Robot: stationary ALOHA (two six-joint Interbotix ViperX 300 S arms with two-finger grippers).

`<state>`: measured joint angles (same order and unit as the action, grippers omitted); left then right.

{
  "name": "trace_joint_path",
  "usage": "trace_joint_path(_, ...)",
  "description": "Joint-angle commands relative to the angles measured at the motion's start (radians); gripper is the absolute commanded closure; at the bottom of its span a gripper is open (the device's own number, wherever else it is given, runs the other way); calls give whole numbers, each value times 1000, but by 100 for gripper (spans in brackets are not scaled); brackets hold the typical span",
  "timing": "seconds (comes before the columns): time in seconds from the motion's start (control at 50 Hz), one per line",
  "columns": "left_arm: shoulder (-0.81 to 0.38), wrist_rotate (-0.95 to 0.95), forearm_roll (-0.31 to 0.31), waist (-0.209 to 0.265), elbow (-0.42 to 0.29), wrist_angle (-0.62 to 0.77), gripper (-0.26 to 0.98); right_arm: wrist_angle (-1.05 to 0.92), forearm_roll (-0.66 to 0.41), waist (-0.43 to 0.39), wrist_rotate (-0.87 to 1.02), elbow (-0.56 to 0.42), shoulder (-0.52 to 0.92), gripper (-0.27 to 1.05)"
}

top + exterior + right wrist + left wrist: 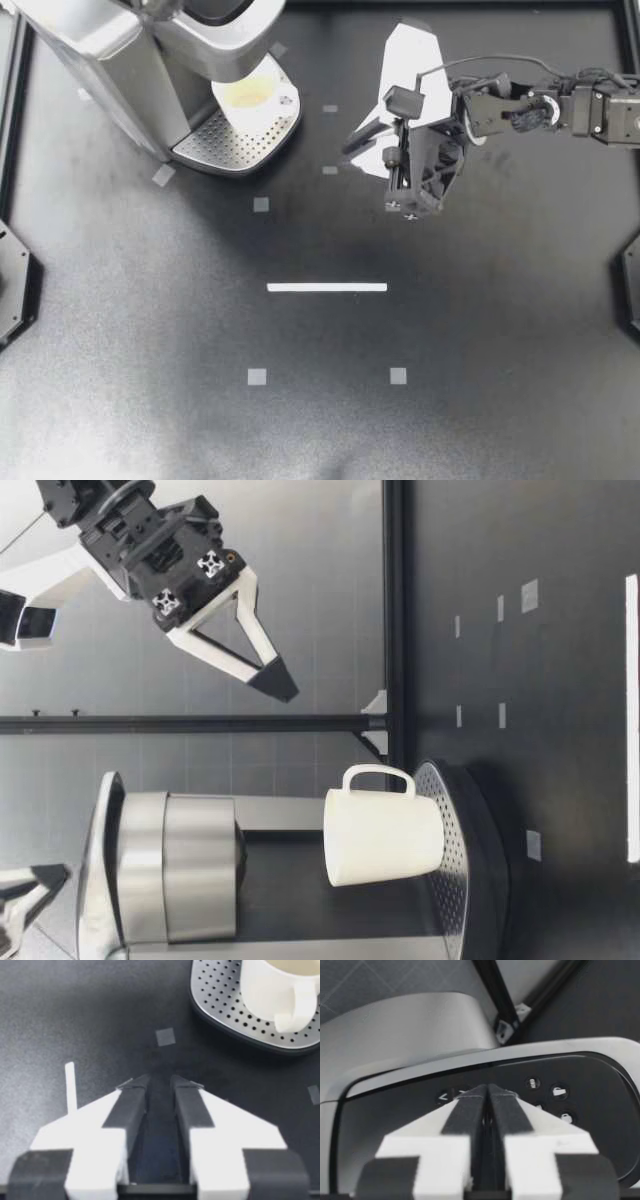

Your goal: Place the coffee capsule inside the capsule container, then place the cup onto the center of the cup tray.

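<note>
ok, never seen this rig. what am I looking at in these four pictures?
Two robot arms work at a black table. One picture looks straight down, one looks across at table height, and one comes from each wrist. From above, my right pincer shows, raised above the table, partly open and empty. The left wrist view shows my left pincer, shut, over the button panel of the coffee machine. A white cup stands on its perforated tray. Tape marks, including a white strip, lie on the table. No capsule is visible.
</note>
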<state>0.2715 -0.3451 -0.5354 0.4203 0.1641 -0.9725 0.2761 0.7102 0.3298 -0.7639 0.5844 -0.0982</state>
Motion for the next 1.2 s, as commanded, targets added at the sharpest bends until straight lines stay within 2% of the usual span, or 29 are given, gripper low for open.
trace_joint_path(0.0, 2, 3, 8, 5, -23, 6, 62, -14, 3, -5, -3, -11, -21, 48)
trace_joint_path(0.28, 2, 3, 29, 5, -11, 6, 62, -21, 2, -5, -5, -11, -18, 48)
trace_joint_path(0.76, 0, 2, 80, 5, 60, -25, 62, -25, 3, -5, -6, -14, -15, 48)
trace_joint_path(0.92, 14, 3, 75, 5, 43, -2, 62, -26, 3, -5, -5, -17, -15, 48)
trace_joint_path(1.12, 61, 5, 60, 5, 20, 104, 62, -31, 3, -14, 0, -15, -15, 48)
trace_joint_path(1.18, 64, 5, 63, -9, 12, 103, 62, -34, 3, -14, 0, -14, -15, 48)
